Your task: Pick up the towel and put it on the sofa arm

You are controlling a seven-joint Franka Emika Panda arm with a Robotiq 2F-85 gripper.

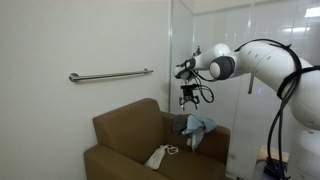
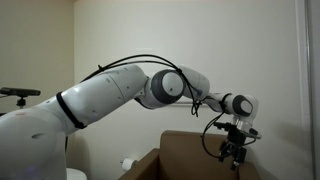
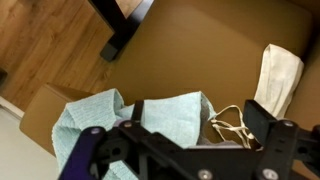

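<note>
Tool [image 1: 190, 102] hangs spread above the armchair [image 1: 125, 135]; dropping straight, it might pinch the light blue cloth [image 1: 200, 127] instead of the towel.

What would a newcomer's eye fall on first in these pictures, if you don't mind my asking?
The big white robot arm sweeps across an exterior view, and its pincer hovers above the brown armchair. A light blue cloth lies bunched on the chair's image-right arm, and a whitish cloth lies on the seat.
</note>
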